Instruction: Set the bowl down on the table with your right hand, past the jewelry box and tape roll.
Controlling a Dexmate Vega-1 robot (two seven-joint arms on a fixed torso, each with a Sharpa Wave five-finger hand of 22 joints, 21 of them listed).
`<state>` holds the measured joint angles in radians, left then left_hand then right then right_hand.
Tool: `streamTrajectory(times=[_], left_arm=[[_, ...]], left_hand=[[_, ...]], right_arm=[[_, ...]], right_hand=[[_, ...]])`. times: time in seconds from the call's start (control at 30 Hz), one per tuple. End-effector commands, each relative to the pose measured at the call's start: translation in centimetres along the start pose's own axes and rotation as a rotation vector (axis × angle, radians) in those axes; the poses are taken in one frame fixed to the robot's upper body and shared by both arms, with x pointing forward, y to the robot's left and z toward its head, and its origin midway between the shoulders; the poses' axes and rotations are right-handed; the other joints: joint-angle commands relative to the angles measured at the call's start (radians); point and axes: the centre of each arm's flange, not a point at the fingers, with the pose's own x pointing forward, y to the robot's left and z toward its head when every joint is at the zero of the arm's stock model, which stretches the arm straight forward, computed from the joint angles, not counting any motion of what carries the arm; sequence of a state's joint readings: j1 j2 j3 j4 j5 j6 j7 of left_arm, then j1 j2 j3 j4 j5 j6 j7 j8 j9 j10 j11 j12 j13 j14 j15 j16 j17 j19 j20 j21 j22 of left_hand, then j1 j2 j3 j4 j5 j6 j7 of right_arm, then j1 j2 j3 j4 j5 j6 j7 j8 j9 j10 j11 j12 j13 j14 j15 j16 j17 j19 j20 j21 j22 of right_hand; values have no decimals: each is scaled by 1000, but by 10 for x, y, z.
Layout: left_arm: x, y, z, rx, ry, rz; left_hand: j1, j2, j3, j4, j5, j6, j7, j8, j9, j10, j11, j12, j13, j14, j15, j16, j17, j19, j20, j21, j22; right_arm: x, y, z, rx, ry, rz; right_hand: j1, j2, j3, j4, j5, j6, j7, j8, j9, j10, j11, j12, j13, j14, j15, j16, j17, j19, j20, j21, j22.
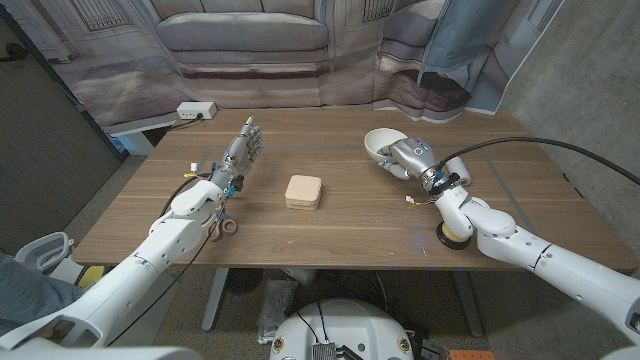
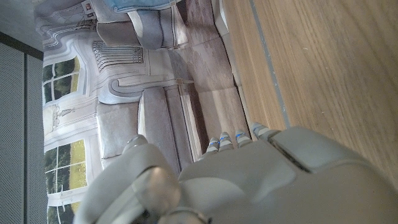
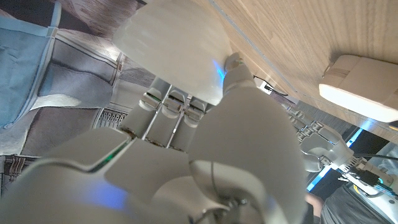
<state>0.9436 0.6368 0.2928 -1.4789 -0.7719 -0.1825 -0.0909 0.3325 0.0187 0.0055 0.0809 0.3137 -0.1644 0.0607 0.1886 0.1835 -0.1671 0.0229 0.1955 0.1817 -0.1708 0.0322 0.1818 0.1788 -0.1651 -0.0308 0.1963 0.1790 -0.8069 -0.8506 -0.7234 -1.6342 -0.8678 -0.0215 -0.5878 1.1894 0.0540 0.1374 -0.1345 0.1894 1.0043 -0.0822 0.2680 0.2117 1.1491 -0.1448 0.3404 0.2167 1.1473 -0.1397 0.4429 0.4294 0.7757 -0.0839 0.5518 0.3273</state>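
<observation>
My right hand (image 1: pixel 410 158) grips a white bowl (image 1: pixel 379 143) at the table's far right part. The bowl is tilted, its opening turned upward; whether it touches the wood I cannot tell. In the right wrist view the fingers (image 3: pixel 168 112) press against the bowl (image 3: pixel 174 50). The beige square jewelry box (image 1: pixel 303 191) lies at the table's middle, nearer to me and to the left of the bowl, and shows again as the jewelry box (image 3: pixel 360 87). A yellowish tape roll (image 1: pixel 450 238) sits partly under my right forearm. My left hand (image 1: pixel 243 150) holds nothing, fingers stretched out.
A pair of scissors (image 1: pixel 230 225) lies by my left forearm. A white power strip (image 1: pixel 196 110) rests on the table's far left corner. The wooden table (image 1: pixel 350 225) has bare wood between the box and the near edge. A printed sofa backdrop hangs behind.
</observation>
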Motion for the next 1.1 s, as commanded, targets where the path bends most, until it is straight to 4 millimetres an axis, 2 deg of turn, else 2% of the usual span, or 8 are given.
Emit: streamTrajectory(times=[0.03, 1.1], left_arm=[[-7, 4, 5, 1, -9, -2], [-17, -1, 9, 21, -23, 26]], left_hand=[[8, 4, -6, 3, -3, -8, 3, 7, 2, -23, 2, 6, 3, -49, 4, 5, 3, -64, -18, 3, 2], [12, 8, -11, 2, -4, -8, 2, 7, 2, -24, 3, 5, 3, -50, 5, 5, 3, -68, -17, 2, 2]], right_arm=[[-12, -7, -2, 16, -23, -16], [-39, -29, 1, 57, -127, -86]], right_hand=[[50, 58, -2, 3, 4, 99, -99, 1, 5, 47, -41, -3, 6, 76, -97, -2, 4, -5, -122, 8, 6], [55, 61, -5, 3, 6, 101, -103, -6, 4, 49, -42, -11, 10, 76, -97, -7, 13, -18, -123, 26, 10]])
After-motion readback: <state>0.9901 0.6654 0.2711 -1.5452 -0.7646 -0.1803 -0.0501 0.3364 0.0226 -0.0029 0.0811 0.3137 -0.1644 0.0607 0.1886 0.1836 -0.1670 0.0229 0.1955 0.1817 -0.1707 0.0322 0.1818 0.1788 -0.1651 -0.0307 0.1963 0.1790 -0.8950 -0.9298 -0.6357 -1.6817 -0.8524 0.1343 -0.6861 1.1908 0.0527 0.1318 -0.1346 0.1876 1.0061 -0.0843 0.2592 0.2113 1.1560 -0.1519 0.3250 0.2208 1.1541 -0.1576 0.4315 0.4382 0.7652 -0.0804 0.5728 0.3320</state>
